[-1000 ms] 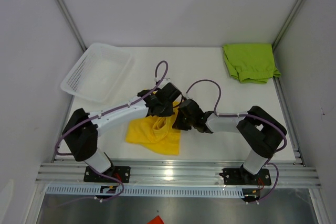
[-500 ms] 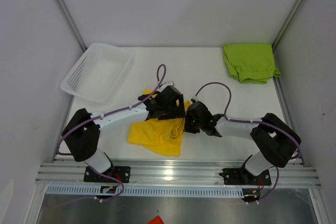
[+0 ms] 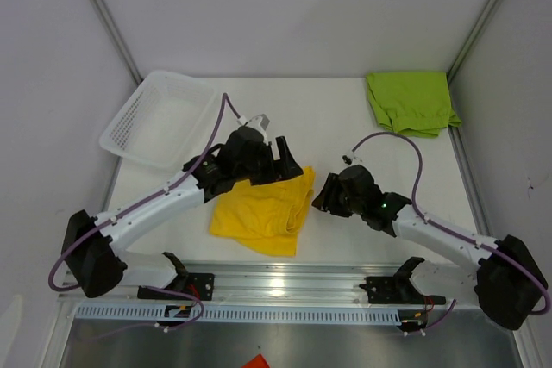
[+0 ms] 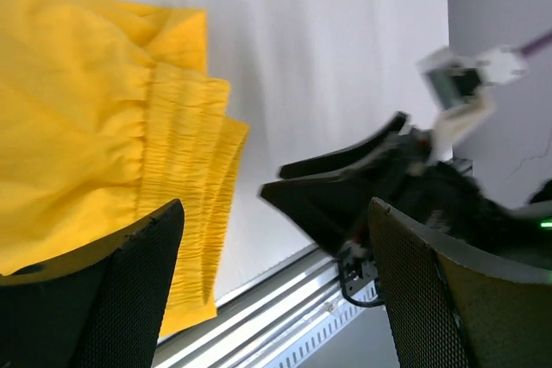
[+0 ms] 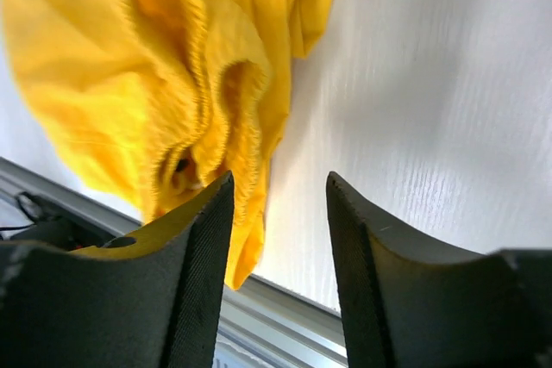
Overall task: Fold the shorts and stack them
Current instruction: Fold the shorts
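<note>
Far back and left of the yellow shorts [image 3: 259, 213], a white mesh basket [image 3: 129, 109] on the bench [image 3: 345, 118]

Over the back right corner of the yellow shorts, the left claw [image 3: 289, 161], wide open, nothing in it

Yellow shorts lying in a soft heap on the bench, stretchy waistband bunched up on the right side

Just beside the right edge of the yellow shorts, the right claw [image 3: 323, 196], tips pointing at the cloth, partly open with the cloth's edge and bare bench showing in the gap, holding nothing

Far back and right of the yellow shorts, well apart, the green shorts [image 3: 410, 102], folded up in the bench corner
</note>
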{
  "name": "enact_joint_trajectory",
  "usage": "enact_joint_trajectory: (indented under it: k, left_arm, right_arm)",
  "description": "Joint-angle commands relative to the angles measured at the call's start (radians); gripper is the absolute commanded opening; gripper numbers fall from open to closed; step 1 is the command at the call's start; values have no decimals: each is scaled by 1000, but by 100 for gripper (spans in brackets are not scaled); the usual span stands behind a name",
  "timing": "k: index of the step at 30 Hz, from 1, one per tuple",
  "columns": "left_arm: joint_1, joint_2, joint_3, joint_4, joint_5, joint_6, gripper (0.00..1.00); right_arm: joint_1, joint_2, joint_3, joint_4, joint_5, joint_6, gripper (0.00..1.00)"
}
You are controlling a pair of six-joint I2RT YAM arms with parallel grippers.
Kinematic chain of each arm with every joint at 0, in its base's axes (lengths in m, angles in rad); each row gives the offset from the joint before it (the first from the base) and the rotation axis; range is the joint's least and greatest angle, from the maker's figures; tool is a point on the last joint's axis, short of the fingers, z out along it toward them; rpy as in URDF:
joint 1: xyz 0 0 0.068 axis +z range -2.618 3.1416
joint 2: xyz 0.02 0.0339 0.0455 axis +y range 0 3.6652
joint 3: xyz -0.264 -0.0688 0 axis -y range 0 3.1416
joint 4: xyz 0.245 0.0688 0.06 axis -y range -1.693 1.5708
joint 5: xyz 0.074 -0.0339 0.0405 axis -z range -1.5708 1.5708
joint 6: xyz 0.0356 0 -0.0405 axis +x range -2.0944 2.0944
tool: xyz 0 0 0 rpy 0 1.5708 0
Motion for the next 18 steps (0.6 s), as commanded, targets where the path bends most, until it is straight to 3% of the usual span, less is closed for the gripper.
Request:
enact_joint_trajectory:
  k: [1, 5, 10, 18]
  left_arm:
    - [22, -98, -124, 65, 38, 54, 87]
    - [16, -133, -248, 163, 91, 69, 86]
    - [-35, -157, -388, 269, 92, 126, 86]
    - [-113, -190, -507, 397, 47, 158, 84]
  right_arm:
    - [-39, -78, 25, -41, -23, -45, 50]
    - [-102, -8, 104, 22, -193, -82, 50]
    - [-130, 73, 151, 182, -342, -40, 44]
    - [-142, 165, 257, 298, -363, 1, 32]
